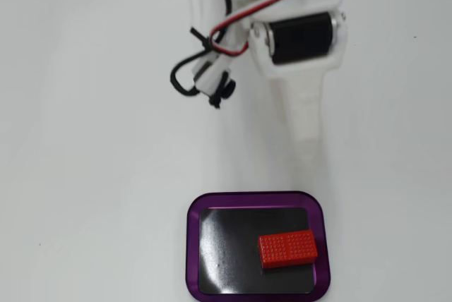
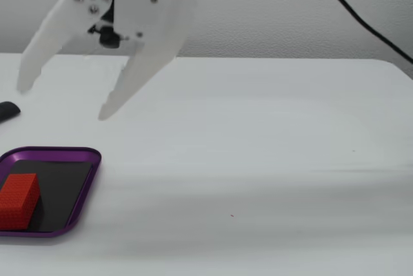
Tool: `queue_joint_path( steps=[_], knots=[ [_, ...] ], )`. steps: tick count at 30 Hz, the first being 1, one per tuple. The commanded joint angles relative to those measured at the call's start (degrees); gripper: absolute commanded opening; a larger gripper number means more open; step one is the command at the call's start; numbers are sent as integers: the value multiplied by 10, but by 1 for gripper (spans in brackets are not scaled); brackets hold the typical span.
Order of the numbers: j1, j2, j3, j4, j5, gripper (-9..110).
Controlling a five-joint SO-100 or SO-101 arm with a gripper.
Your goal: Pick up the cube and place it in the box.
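Observation:
The red cube [image 1: 287,248] lies flat inside the purple-rimmed box [image 1: 192,252], in its right half in a fixed view. In another fixed view the cube [image 2: 18,200] sits at the left of the box [image 2: 84,186]. My white gripper [image 2: 61,100] hangs above and a little behind the box, its two fingers spread wide apart and empty. From above only one finger [image 1: 308,140] shows clearly, pointing down toward the box's far edge.
A black and red cable bundle [image 1: 205,69] hangs beside the arm. A small dark object [image 2: 8,111] lies on the white table at the far left. A black cable [image 2: 358,18] runs across the upper right.

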Motion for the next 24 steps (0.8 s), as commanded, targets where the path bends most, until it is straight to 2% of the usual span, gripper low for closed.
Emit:
queue_joint_path(
  steps=[1,5,7,16,24],
  knots=[
    [-3,18,-136,105,4,23],
    [5,21,-209,162,32,23],
    [24,41,-185,163,47,23],
    [49,279,190,159,42,23],
    [52,584,546,78,41,23]
  ],
)
